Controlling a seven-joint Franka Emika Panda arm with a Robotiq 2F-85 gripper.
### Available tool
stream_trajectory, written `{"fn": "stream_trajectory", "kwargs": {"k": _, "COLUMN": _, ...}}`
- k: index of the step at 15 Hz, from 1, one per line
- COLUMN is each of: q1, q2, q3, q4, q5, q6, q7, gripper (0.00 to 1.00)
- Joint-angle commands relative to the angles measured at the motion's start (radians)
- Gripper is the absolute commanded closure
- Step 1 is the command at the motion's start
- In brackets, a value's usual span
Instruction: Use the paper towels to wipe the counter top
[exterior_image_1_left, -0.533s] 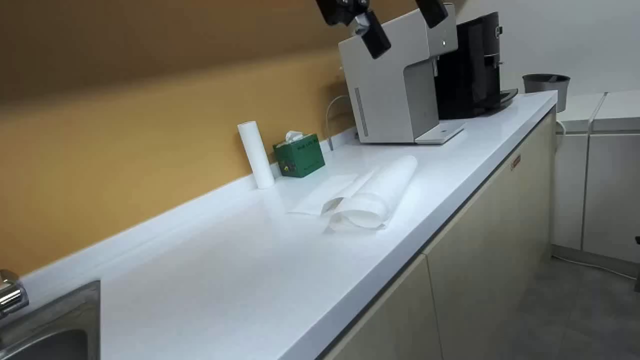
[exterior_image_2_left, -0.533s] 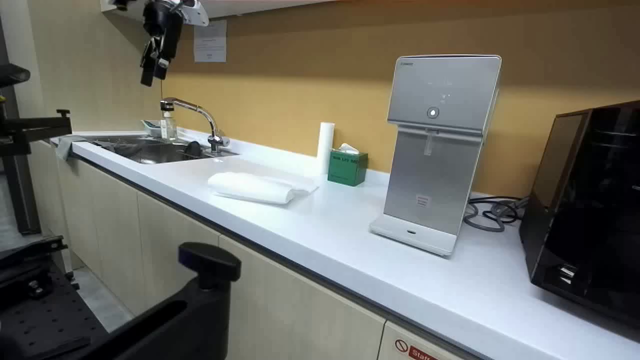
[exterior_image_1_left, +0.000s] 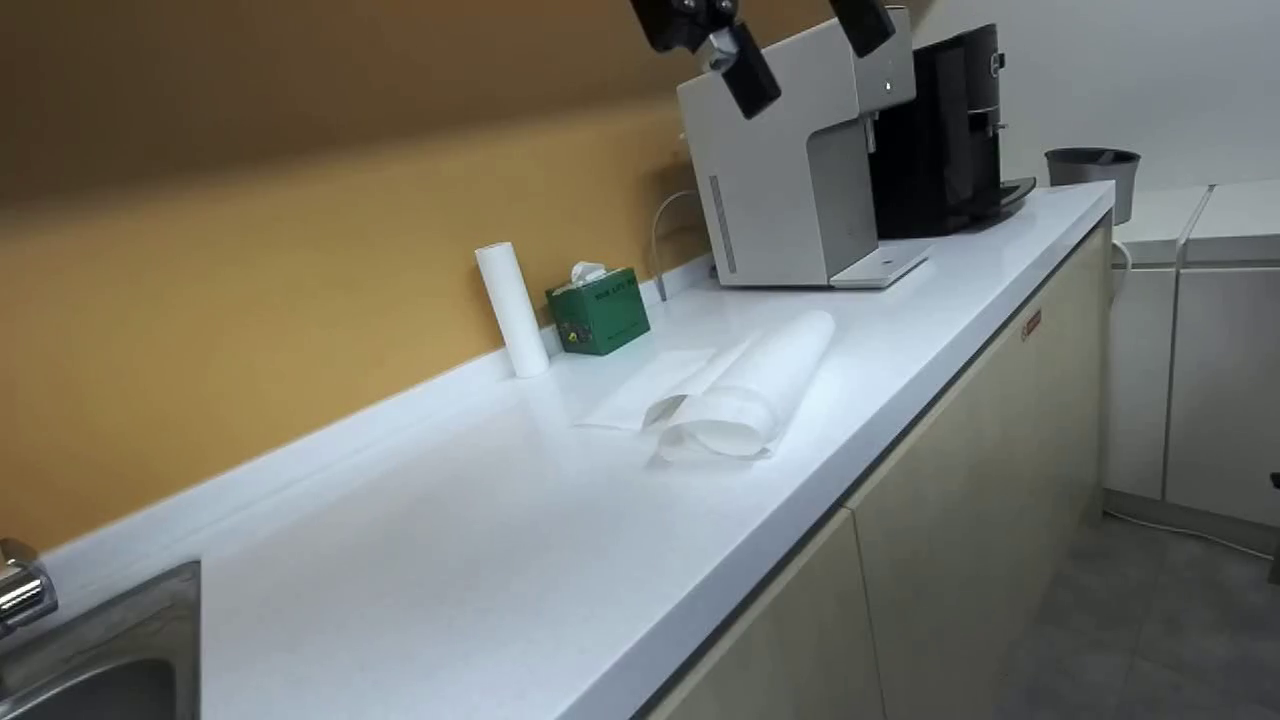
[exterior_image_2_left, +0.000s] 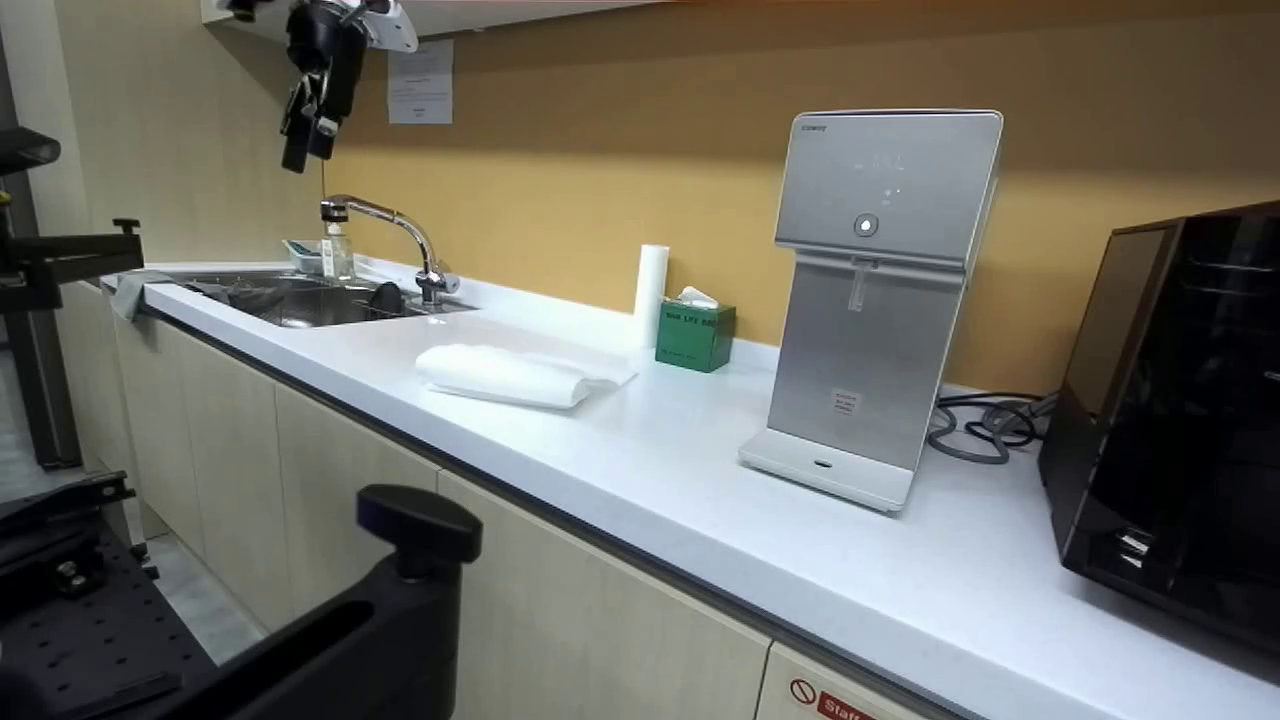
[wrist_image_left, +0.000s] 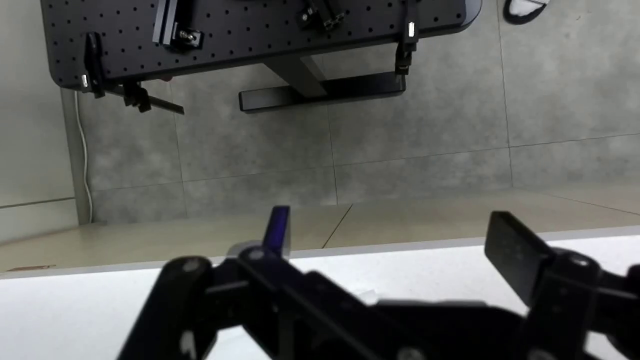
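The paper towels (exterior_image_1_left: 760, 385) are a white sheet, loosely rolled and folded with a flat flap toward the wall. They lie on the counter top (exterior_image_1_left: 400, 570) and show in both exterior views (exterior_image_2_left: 505, 376). The glossy white counter top (exterior_image_2_left: 650, 455) has a straight front edge. My gripper (exterior_image_1_left: 812, 62) hangs high above the counter, apart from the towels; it also shows at the upper left in an exterior view (exterior_image_2_left: 308, 148). In the wrist view my gripper (wrist_image_left: 390, 225) has its fingers wide apart with nothing between them. There the counter (wrist_image_left: 75, 305) shows below; the towels are mostly hidden behind the gripper.
A white cylinder (exterior_image_1_left: 513, 310) and a green tissue box (exterior_image_1_left: 600, 312) stand against the wall. A silver dispenser (exterior_image_2_left: 870, 330) and a black machine (exterior_image_2_left: 1180, 430) stand farther along. A sink (exterior_image_2_left: 300, 305) with a faucet (exterior_image_2_left: 410, 230) lies at the other end.
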Motion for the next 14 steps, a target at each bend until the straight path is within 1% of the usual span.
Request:
{"fn": "stream_trajectory", "kwargs": {"k": 1, "q1": 0.029, "q2": 0.003, "q3": -0.026, "q4": 0.002, "q5": -0.005, "q6": -0.002, "q7": 0.005, "gripper": 0.00}}
{"fn": "stream_trajectory", "kwargs": {"k": 4, "q1": 0.029, "q2": 0.003, "q3": -0.026, "q4": 0.002, "q5": -0.005, "q6": -0.002, "q7": 0.005, "gripper": 0.00}}
{"fn": "stream_trajectory", "kwargs": {"k": 5, "q1": 0.028, "q2": -0.006, "q3": -0.026, "q4": -0.005, "q5": -0.009, "q6": 0.025, "q7": 0.007, "gripper": 0.00}}
{"fn": "stream_trajectory", "kwargs": {"k": 6, "q1": 0.020, "q2": -0.013, "q3": -0.030, "q4": -0.013, "q5": -0.023, "q6": 0.067, "q7": 0.033, "gripper": 0.00}}
{"fn": "stream_trajectory", "kwargs": {"k": 8, "q1": 0.010, "q2": -0.011, "q3": -0.048, "q4": -0.026, "q5": -0.053, "q6": 0.148, "q7": 0.032, "gripper": 0.00}}
{"fn": "stream_trajectory", "kwargs": {"k": 11, "q1": -0.013, "q2": 0.009, "q3": -0.088, "q4": -0.060, "q5": -0.126, "q6": 0.319, "q7": 0.019, "gripper": 0.00}}
{"fn": "stream_trajectory", "kwargs": {"k": 14, "q1": -0.032, "q2": 0.054, "q3": -0.130, "q4": -0.089, "q5": -0.159, "q6": 0.488, "q7": 0.003, "gripper": 0.00}}
